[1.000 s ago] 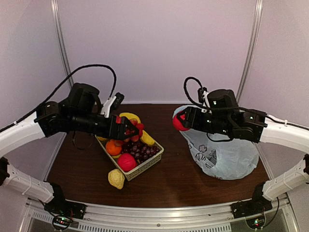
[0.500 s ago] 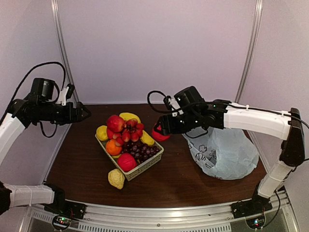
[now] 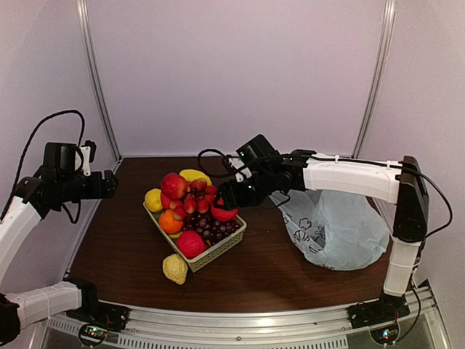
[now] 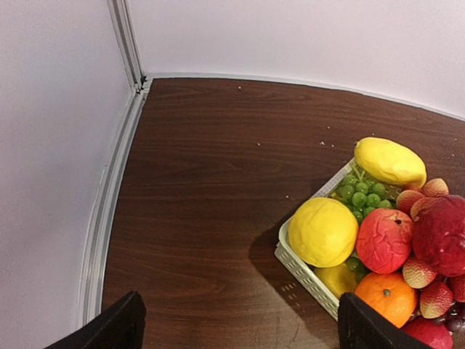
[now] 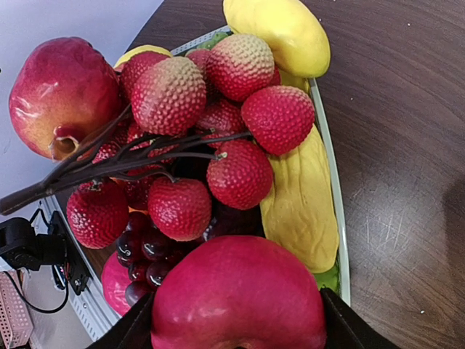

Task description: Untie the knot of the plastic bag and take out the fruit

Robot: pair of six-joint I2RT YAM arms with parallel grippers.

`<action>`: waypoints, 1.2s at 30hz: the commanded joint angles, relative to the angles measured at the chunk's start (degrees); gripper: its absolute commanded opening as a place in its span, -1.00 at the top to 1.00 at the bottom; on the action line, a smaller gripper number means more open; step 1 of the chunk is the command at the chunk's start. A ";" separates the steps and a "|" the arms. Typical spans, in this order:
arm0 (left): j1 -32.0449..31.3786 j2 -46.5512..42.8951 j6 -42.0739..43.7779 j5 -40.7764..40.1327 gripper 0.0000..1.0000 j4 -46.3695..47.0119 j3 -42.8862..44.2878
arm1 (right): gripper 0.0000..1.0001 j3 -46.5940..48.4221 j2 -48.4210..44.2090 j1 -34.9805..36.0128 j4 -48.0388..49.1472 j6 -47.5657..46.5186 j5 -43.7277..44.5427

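Right hand [image 3: 224,209] clamps a red apple [image 5: 240,298] over the basket [image 3: 221,251]; left hand [image 4: 236,327] gapes; plastic bag [image 3: 349,240] print [image 3: 309,234] unreadable.

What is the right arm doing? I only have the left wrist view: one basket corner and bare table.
Observer: The right fingers hold a red apple over the basket.
Operator: Where's the bag?
Observer: The bag lies on the right of the table, apart from the basket.
Operator: Any fruit outside the basket?
Observer: One lumpy yellow fruit sits on the table by the basket's near corner.
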 commanded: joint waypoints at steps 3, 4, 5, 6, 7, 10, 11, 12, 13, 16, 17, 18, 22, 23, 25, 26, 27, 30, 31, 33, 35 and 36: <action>0.31 -3.98 1.46 -4.04 -0.87 8.28 -8.00 | -0.06 3.94 2.61 0.45 -1.84 -0.67 -1.23; 0.29 -4.38 1.50 -4.14 -0.87 8.61 -9.14 | -0.07 4.26 2.93 0.49 -2.03 -0.59 -1.23; 0.29 -4.55 1.73 -4.01 -0.87 8.97 -9.82 | -0.07 4.59 3.26 0.45 -2.31 -0.58 -1.18; 0.31 -4.44 1.84 -4.13 -0.87 8.76 -9.79 | -0.07 4.64 3.50 0.44 -2.39 -0.58 -1.13; 0.31 -4.27 1.75 -4.55 -0.87 8.19 -9.38 | -0.07 4.60 3.56 0.44 -2.28 -0.54 -1.13; 0.31 -4.34 2.05 -5.04 -0.87 8.99 -9.45 | -0.07 4.68 4.10 0.44 -1.96 -0.31 -0.84; 0.31 -4.24 2.09 -5.04 -0.87 8.98 -9.47 | -0.07 4.89 4.36 0.46 -2.03 -0.32 -0.85; 0.31 -4.23 2.05 -5.04 -0.87 9.00 -9.47 | -0.08 5.00 4.55 0.47 -2.03 -0.25 -0.86; 0.31 -4.23 2.13 -5.09 -0.88 8.95 -9.52 | -0.08 4.94 4.66 0.50 -1.93 -0.23 -0.74; 0.27 -4.38 2.37 -5.65 -0.87 8.81 -9.56 | -0.08 4.68 4.81 0.53 -1.66 -0.10 -0.67; 0.28 -4.40 2.42 -5.66 -0.88 8.81 -9.58 | -0.09 4.57 4.97 0.56 -1.55 -0.07 -0.78; 0.31 -4.34 2.39 -5.53 -0.87 8.81 -9.52 | -0.10 4.61 5.16 0.55 -1.46 0.00 -0.90; 0.31 -4.21 2.40 -5.48 -0.87 8.81 -9.54 | -0.15 4.74 5.85 0.56 -1.43 0.04 -1.09; 0.31 -4.27 2.43 -5.56 -0.87 8.81 -9.53 | -0.17 4.74 5.89 0.60 -1.47 0.03 -1.02; 0.31 -4.40 2.40 -5.57 -0.87 8.88 -9.52 | -0.22 4.66 5.79 0.60 -1.51 0.04 -0.92; 0.31 -4.48 2.40 -5.50 -0.87 8.89 -9.62 | -0.26 4.65 5.80 0.56 -1.59 -0.01 -0.81; 0.27 -4.49 2.45 -5.49 -0.88 8.92 -9.59 | -0.31 4.59 5.77 0.53 -1.61 -0.05 -0.83; 0.31 -4.40 2.45 -5.48 -0.87 8.84 -9.62 | -0.48 4.48 5.48 0.53 -1.56 -0.14 -0.53; 0.31 -4.40 2.41 -5.42 -0.87 8.81 -9.60 | -0.54 4.28 5.36 0.55 -1.42 -0.13 -0.45; 0.31 -4.40 2.39 -5.32 -0.87 8.85 -9.60 | -0.66 4.05 5.11 0.53 -1.10 0.00 -0.18; 0.31 -4.40 2.52 -5.31 -0.87 8.87 -9.60 | -0.75 3.90 5.06 0.53 -0.99 -0.09 0.02; 0.31 -4.40 2.52 -5.31 -0.87 8.89 -9.63 | -0.79 3.82 4.98 0.53 -0.89 -0.10 0.13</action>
